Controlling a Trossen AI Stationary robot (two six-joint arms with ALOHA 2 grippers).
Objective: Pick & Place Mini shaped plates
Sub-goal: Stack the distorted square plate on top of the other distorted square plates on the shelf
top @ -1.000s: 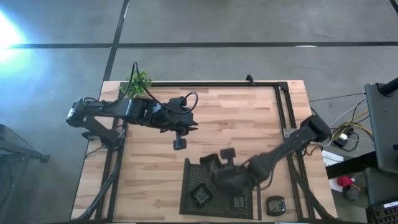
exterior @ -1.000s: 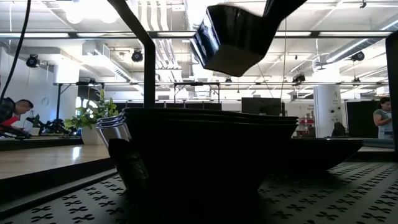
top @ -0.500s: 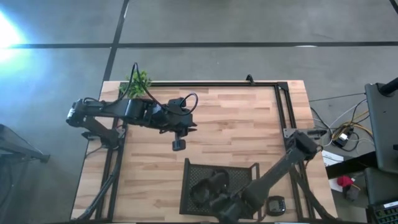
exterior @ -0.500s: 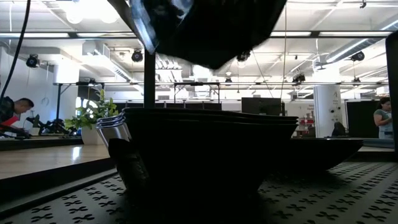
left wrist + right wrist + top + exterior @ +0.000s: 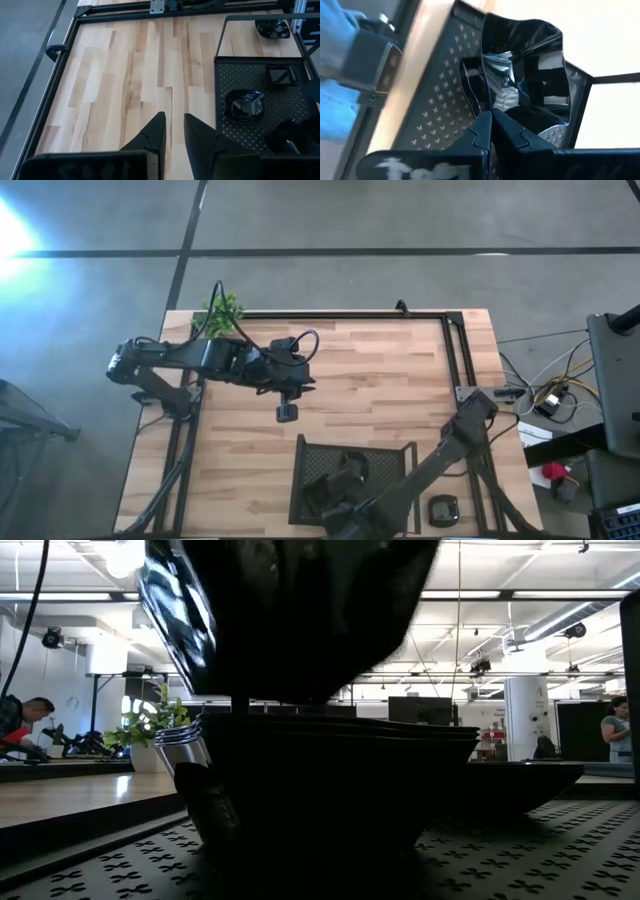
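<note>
My right gripper [image 5: 492,122] is over the near part of the black mesh tray [image 5: 385,455], shut on one glossy black mini plate [image 5: 525,70] of angular outline. In the low view that plate and gripper are a dark mass [image 5: 290,620] just above a stack of mini plates [image 5: 340,780] resting on the tray floor. A round mini plate [image 5: 243,106] and a square one [image 5: 280,75] lie in the tray. My left gripper [image 5: 172,131] hangs over the bare wood beyond the tray's far side, near its left end, its fingers a little apart with nothing between them. My right gripper pinches the plate's rim [image 5: 496,106] between its two fingertips, slanting steeply down at it. The plate stands on edge beyond the fingers, its hollow side toward the wrist camera. In the low view it hangs just over the stack; whether it touches, I cannot tell.
One more mini plate [image 5: 443,510] lies on the wood to the right of the tray, near the front edge. A small green plant [image 5: 222,310] stands at the far left corner. A black frame rail [image 5: 340,314] runs along the table's far and side edges.
My right gripper has carried the plate toward the table's near edge and a little to the left, across the tray, sinking lower. In the low view the plate has grown from a small shape overhead to a dark mass close above the stack.
</note>
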